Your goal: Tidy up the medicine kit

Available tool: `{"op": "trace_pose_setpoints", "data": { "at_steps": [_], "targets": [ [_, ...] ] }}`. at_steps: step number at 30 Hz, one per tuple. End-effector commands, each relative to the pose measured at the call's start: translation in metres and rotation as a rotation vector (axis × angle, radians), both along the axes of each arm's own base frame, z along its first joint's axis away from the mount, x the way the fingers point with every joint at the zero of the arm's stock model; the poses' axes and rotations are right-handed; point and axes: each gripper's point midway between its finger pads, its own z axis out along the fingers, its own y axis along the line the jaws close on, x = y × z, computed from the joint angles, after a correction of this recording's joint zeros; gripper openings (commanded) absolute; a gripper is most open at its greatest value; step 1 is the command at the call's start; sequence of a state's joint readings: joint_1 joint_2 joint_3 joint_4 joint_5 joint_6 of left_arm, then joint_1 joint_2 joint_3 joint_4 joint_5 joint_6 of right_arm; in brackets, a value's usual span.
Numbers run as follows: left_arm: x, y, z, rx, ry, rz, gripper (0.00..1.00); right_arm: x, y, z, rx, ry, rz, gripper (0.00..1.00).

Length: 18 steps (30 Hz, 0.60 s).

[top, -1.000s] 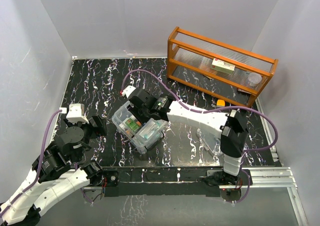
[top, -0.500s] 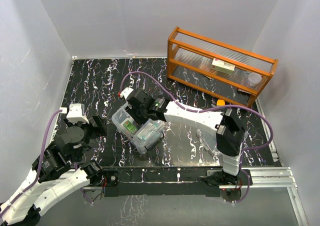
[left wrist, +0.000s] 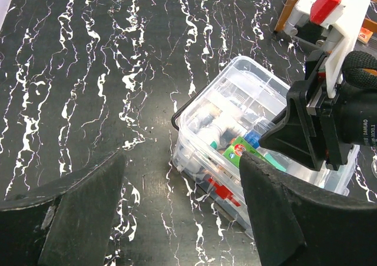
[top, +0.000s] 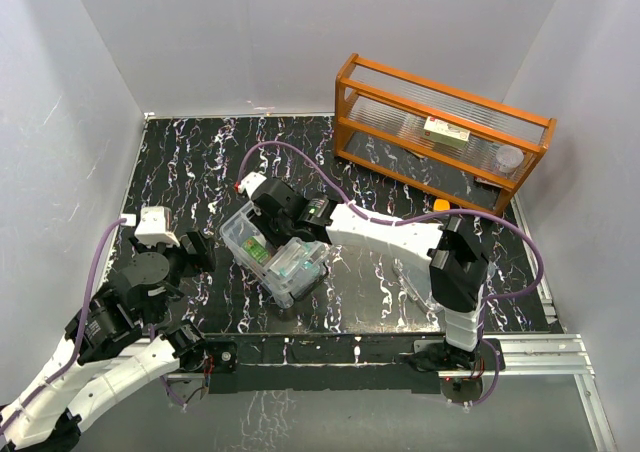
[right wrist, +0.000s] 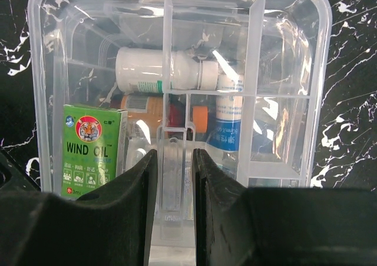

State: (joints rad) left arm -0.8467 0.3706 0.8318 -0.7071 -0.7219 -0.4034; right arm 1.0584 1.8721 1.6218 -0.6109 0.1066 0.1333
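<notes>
So the medicine kit point(top: 275, 257) sits mid-table on the black marbled table point(top: 200, 162). Through its divided tray point(right wrist: 259, 130) you can see a green Wind Oil box point(right wrist: 91, 145), a white bottle point(right wrist: 153, 70) and a blue-labelled tube point(right wrist: 228, 130). The right gripper point(right wrist: 175, 157) points down at a slant, pinched narrow on the tray's centre tab. The left gripper point(left wrist: 181, 159) hovers spread wide just left of the kit.

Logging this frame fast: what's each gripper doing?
Left gripper: open, holding nothing.
Right gripper: closed on the divided tray at its centre tab.
</notes>
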Motion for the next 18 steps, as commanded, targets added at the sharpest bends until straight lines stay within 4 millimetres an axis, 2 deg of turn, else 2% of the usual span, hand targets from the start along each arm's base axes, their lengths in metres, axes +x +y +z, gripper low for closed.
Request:
{"op": "trace_pose_setpoints", "data": {
  "at_steps": [1, 7, 18],
  "targets": [
    [0.003, -0.002, -0.001, 0.015, 0.002, 0.002, 0.77, 0.007, 0.009, 0.001, 0.045, -0.02, -0.019, 0.12],
    [0.003, -0.009, -0.005, -0.007, 0.01, -0.018, 0.77, 0.002, 0.006, -0.009, 0.036, 0.011, -0.035, 0.11],
    [0.007, -0.026, -0.03, -0.031, 0.057, -0.052, 0.77, -0.008, -0.01, 0.001, 0.048, 0.057, -0.099, 0.11]
  ]
}}
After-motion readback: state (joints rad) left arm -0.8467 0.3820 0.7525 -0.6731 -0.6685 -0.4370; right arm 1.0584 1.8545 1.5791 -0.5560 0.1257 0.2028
